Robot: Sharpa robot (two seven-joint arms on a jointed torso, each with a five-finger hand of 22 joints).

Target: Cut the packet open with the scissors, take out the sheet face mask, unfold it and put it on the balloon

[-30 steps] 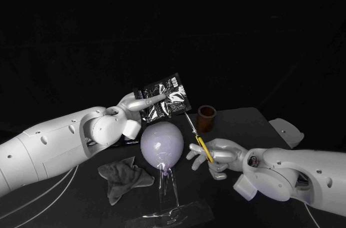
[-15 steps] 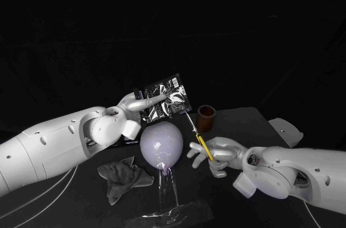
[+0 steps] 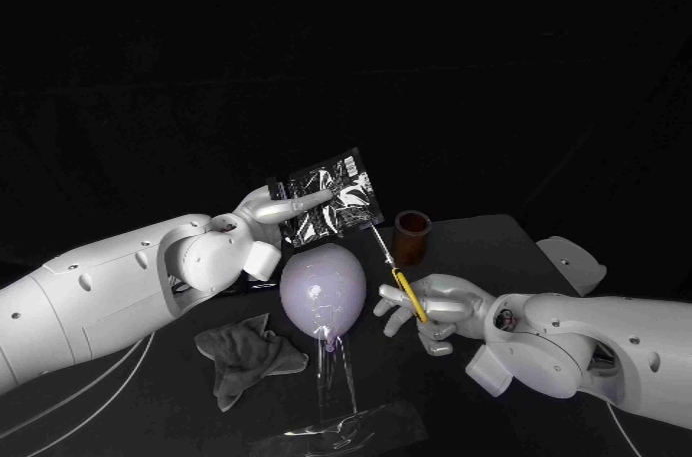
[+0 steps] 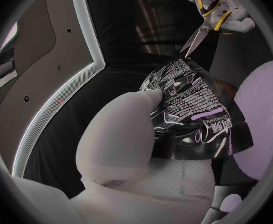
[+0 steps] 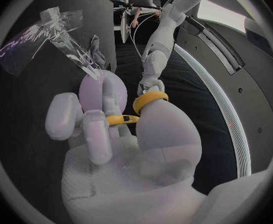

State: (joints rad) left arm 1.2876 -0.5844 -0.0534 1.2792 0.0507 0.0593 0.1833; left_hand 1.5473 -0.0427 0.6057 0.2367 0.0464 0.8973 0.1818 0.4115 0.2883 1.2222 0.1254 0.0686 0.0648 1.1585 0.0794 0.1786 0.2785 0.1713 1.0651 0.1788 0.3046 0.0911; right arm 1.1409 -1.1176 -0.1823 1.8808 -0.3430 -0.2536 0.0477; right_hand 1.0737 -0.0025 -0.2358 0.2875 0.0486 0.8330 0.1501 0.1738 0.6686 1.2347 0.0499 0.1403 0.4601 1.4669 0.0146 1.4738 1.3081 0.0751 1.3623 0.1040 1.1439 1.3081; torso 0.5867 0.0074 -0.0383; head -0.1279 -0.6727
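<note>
My left hand (image 3: 267, 213) holds a shiny black face mask packet (image 3: 330, 196) upright above the pale purple balloon (image 3: 323, 291), which stands on a clear stand (image 3: 340, 397). In the left wrist view the packet (image 4: 196, 112) is pinched under my thumb. My right hand (image 3: 430, 312) grips yellow-handled scissors (image 3: 392, 265), blades pointing up, their tips touching the packet's lower right corner. The scissors (image 4: 206, 15) reach toward the packet's edge in the left wrist view. The yellow handles (image 5: 141, 106) ring the fingers of my right hand (image 5: 121, 134).
A brown cylindrical cup (image 3: 413, 236) stands on the black table behind the scissors. A crumpled grey cloth (image 3: 245, 356) lies left of the balloon stand. A white object (image 3: 574, 260) sits at the table's right edge.
</note>
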